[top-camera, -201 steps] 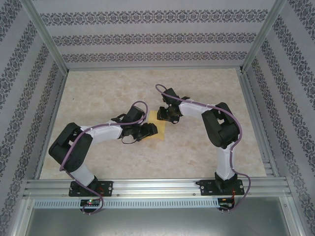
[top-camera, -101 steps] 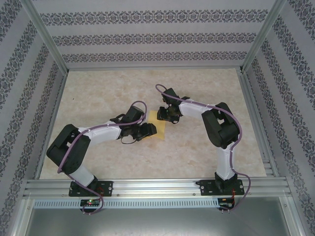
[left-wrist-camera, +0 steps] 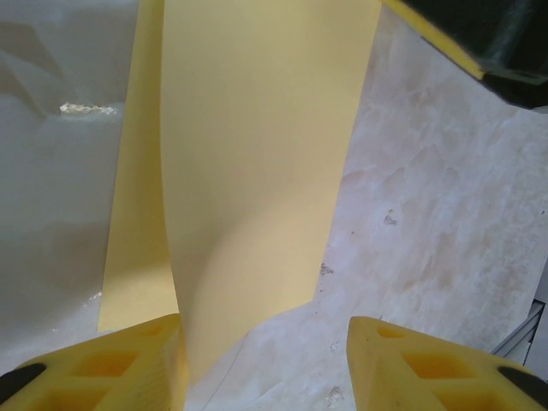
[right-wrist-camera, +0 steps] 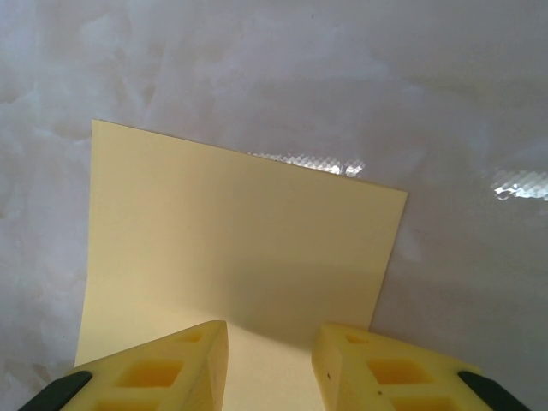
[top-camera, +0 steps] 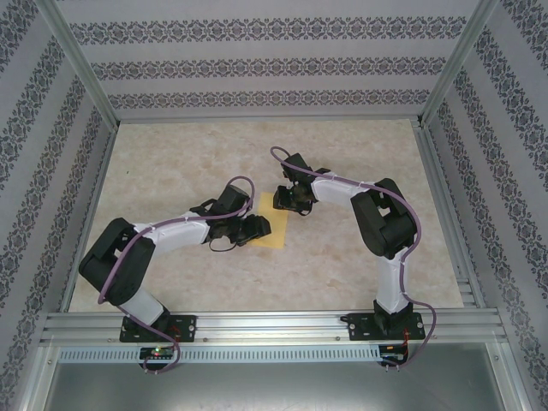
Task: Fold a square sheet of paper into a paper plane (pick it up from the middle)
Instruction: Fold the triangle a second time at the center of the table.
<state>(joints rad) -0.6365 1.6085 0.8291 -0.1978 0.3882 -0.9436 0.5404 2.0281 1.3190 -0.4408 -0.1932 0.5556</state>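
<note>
1. The square sheet of paper (top-camera: pixel 275 232) lies on the beige mottled tabletop (top-camera: pixel 360 145) near its middle, between the two grippers.
2. The left gripper (top-camera: pixel 254 229) reaches in low from the left and covers the paper's left edge in the top view.
3. In the left wrist view its yellow fingers (left-wrist-camera: pixel 111 368) stand apart, released. An upper layer of the sheet (left-wrist-camera: pixel 257 128) bows up off a flat lower layer. The near tip of that upper layer runs down just beside the left finger, in the gap.
4. The right gripper (top-camera: pixel 289 200) comes in from the far right and hides the paper's far edge from above.
5. In the left wrist view the right gripper's dark body and a yellow finger (left-wrist-camera: pixel 479 38) sit at the paper's far right corner.
6. In the right wrist view the right gripper (right-wrist-camera: pixel 270 330) has a narrow gap between its fingers (right-wrist-camera: pixel 163 368). The paper (right-wrist-camera: pixel 231 240) runs into that gap. The jaws are not clenched, and I cannot tell whether they press on the sheet.
7. Purple cables (top-camera: pixel 248 181) loop over both arms. Patterned walls (top-camera: pixel 257 68) and a metal frame (top-camera: pixel 81 68) enclose the table.
</note>
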